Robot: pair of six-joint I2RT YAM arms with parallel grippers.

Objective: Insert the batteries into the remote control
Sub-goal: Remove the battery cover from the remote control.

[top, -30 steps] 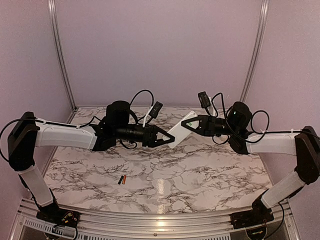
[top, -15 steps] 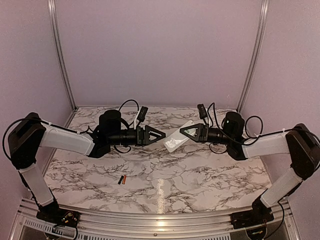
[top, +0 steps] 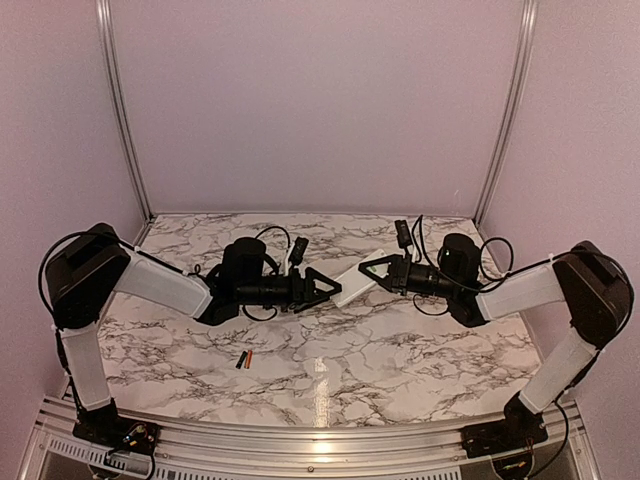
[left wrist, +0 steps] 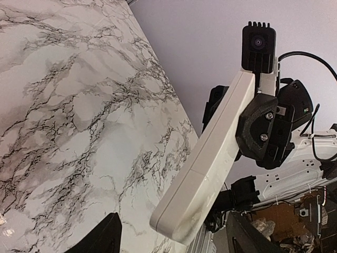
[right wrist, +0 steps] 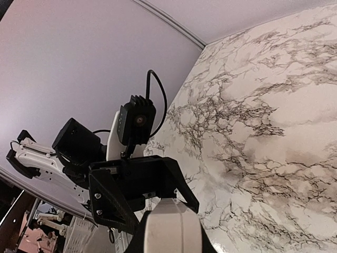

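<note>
The white remote control (top: 358,281) hangs low over the marble table, back side toward the left wrist view (left wrist: 216,153). My right gripper (top: 380,271) is shut on its far end, seen as a black clamp (left wrist: 263,132); the remote fills the bottom of the right wrist view (right wrist: 171,226). My left gripper (top: 326,289) is open, its fingers (left wrist: 105,237) standing either side of the remote's near end without touching it. The two batteries (top: 244,359), one dark and one orange-red, lie side by side on the table in front of the left arm.
The marble tabletop (top: 400,350) is bounded by an aluminium rail (top: 300,440) at the near edge and by pale walls behind and at both sides. Cables loop over both wrists (top: 275,240).
Both arms have come down toward the table and the remote now lies flatter. The left gripper opened, drew back from the remote, then came forward again around its end.
</note>
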